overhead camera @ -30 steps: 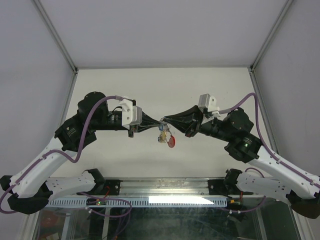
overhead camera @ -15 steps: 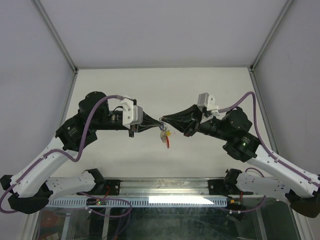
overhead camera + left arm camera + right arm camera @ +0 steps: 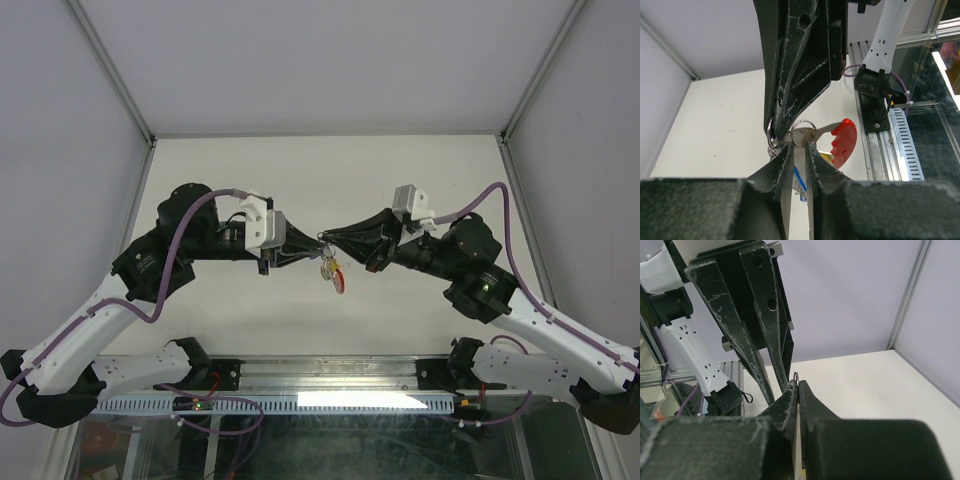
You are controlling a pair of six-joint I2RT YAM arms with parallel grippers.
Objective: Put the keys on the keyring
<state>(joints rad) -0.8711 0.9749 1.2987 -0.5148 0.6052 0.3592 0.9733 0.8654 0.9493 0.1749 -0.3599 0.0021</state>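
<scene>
Threading in mid-air above the table (image 3: 300, 170): the right gripper (image 3: 796, 386) was clamped on the keyring (image 3: 771, 137), the keys (image 3: 331, 270) hanging beneath; the left gripper (image 3: 800, 147) stood a slit apart about the blue key (image 3: 842, 142), grip unclear. Any release was best made slowly, ring held steady.

My right gripper (image 3: 796, 386) hides all but a sliver of the keyring (image 3: 796, 375). My left gripper (image 3: 797, 149) covers part of the blue key (image 3: 799, 180); its hold on the blue key is indeterminate.
</scene>
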